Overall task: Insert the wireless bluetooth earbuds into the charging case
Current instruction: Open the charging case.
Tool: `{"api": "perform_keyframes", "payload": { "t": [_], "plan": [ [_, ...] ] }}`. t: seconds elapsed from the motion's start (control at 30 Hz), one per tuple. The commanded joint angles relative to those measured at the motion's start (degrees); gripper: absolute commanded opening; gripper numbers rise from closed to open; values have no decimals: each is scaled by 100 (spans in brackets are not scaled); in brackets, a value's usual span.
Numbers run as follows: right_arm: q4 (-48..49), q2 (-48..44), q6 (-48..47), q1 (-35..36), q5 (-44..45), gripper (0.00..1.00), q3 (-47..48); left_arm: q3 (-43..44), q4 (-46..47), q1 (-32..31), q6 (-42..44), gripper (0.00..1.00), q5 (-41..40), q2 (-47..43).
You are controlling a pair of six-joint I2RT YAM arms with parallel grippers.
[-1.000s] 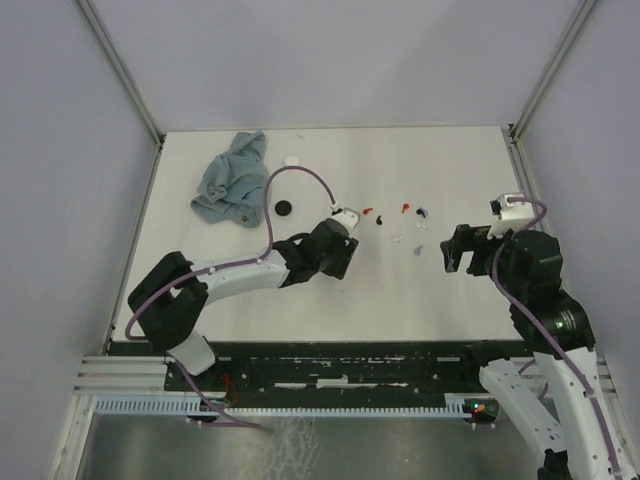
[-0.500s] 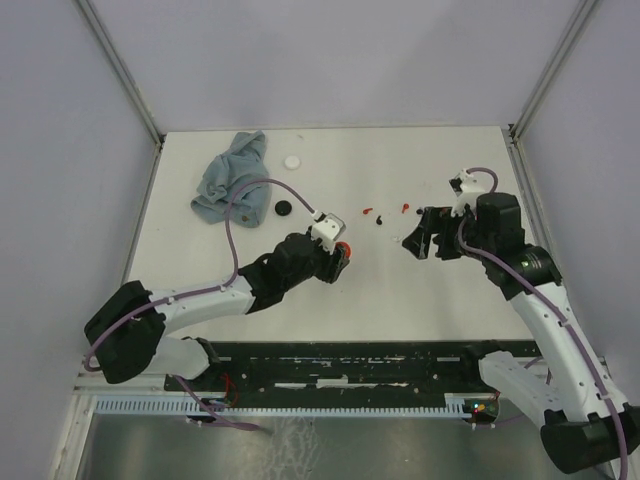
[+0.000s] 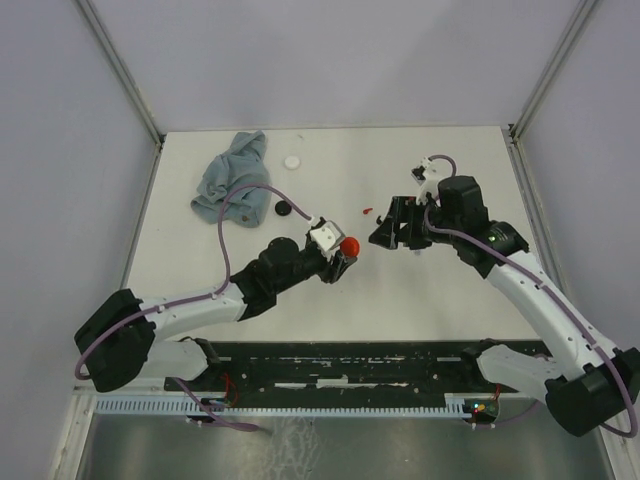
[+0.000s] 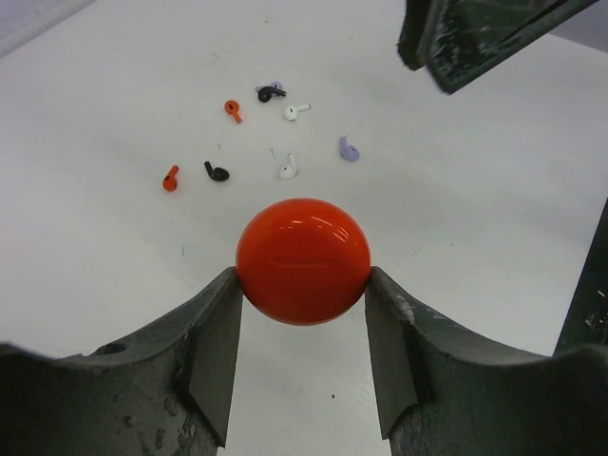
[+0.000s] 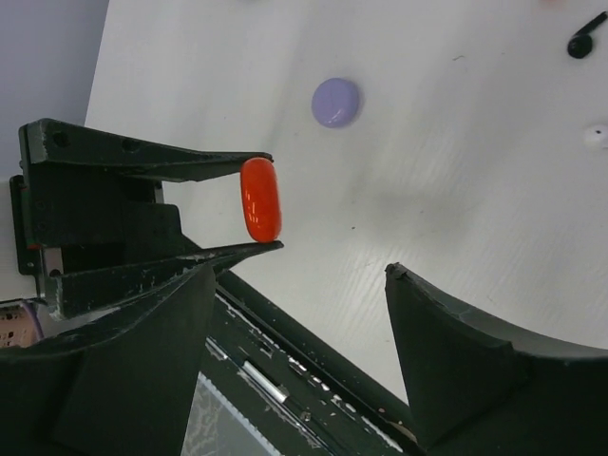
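Note:
My left gripper (image 4: 302, 277) is shut on a glossy red round case (image 4: 302, 261) and holds it above the table; from above the case (image 3: 348, 246) sits at the tip of the left gripper (image 3: 344, 256). Tiny earbuds lie on the table beyond it: red (image 4: 170, 178), black (image 4: 217, 172), white (image 4: 288, 169) and lavender (image 4: 349, 149), with more behind. My right gripper (image 5: 299, 275) is open and empty, hovering close to the right of the case (image 5: 260, 199), over the earbuds. One red earbud (image 3: 367, 211) shows from above.
A blue-grey cloth (image 3: 232, 180) lies at the back left, with a white disc (image 3: 291, 161) and a black disc (image 3: 284, 208) near it. A lavender disc (image 5: 336, 102) lies on the table below the left arm. Grey walls stand on three sides.
My left gripper has lifted the red case and turned it to face up. My right arm has swung left and forward, over the earbuds, close to the case.

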Motion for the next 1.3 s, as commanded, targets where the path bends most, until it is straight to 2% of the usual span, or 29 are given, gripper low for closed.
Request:
{"api": "perform_keyframes", "payload": {
  "t": [0.0, 0.3, 0.67, 0.93, 1.1, 1.27],
  "plan": [
    [381, 337, 204, 336, -21, 80, 452, -101, 674, -4, 564, 47, 369, -247],
    [308, 915, 178, 932, 236, 71, 811, -126, 749, -20, 619, 47, 530, -324],
    [148, 1244, -24, 1185, 364, 57, 948, -128, 748, -31, 600, 47, 534, -330],
    [170, 1365, -124, 1257, 301, 32, 961, -153, 750, -31, 559, 49, 523, -353],
    [164, 1343, -409, 1255, 217, 15, 1033, -109, 494, -30, 466, 65, 480, -400],
    [-33, 1307, -1012, 1258, 88, 9, 1226, -252, 427, 117, 311, 77, 788, -622]
  ]
}}
